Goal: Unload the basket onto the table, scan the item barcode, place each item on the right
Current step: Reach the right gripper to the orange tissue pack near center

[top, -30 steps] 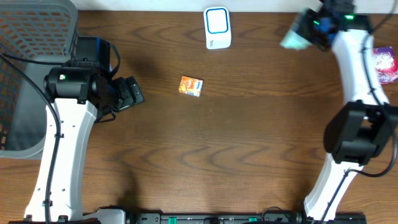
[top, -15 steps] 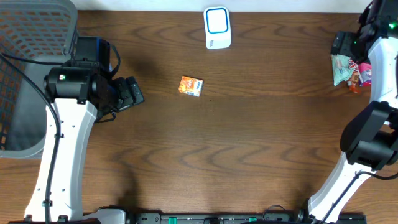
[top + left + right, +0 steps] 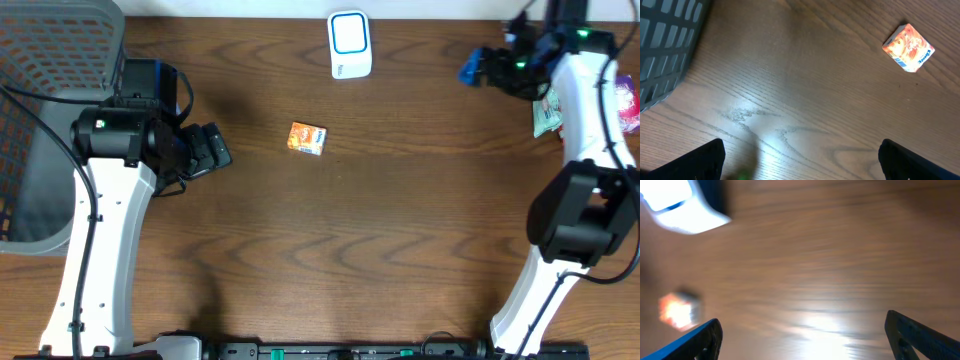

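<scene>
A small orange box (image 3: 307, 138) lies flat mid-table; the left wrist view has it at upper right (image 3: 908, 41), and it is a blurred orange patch (image 3: 677, 311) in the right wrist view. The white scanner (image 3: 350, 45) with a blue-framed window stands at the far edge, blurred in the right wrist view (image 3: 682, 210). My left gripper (image 3: 215, 150) hangs open and empty left of the box (image 3: 801, 162). My right gripper (image 3: 472, 71) is open and empty right of the scanner, over bare wood (image 3: 802, 337).
A grey mesh basket (image 3: 50, 60) fills the far left corner, its wall showing in the left wrist view (image 3: 665, 45). A teal packet (image 3: 547, 113) and a pink packet (image 3: 622, 103) lie at the far right behind the right arm.
The right gripper carried a teal packet to the far right, opened and left it there, then swung back left toward the scanner. The left arm and orange box have not moved.
</scene>
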Controlling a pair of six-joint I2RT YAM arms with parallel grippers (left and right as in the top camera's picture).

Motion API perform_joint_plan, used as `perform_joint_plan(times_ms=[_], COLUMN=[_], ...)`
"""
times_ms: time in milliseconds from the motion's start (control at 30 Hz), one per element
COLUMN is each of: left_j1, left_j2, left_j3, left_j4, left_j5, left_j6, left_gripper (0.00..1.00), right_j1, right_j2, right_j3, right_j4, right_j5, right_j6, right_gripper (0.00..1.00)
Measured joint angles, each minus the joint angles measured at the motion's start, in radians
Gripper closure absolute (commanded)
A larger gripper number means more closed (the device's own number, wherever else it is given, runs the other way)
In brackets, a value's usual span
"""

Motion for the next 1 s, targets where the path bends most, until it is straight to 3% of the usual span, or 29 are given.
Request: perform_joint_plan(times_ms=[267, 600, 1000], left_j1=[0.0, 0.0, 0.0], left_j2=[0.0, 0.0, 0.0], left_j3=[0.0, 0.0, 0.0], left_j4=[0.0, 0.0, 0.0], left_j5=[0.0, 0.0, 0.0], left_j6=[0.0, 0.0, 0.0], left_gripper=[0.02, 0.02, 0.02], right_j1=[0.155, 0.396, 0.562], right_j2=[0.0, 0.001, 0.065], right_j3=[-0.002, -0.015, -0.016], right_j4=[-0.013, 0.002, 0.185], right_j5=[-0.171, -0.077, -0.011], right_j6=[0.0, 0.032, 0.116], right_gripper=[0.01, 0.01, 0.01])
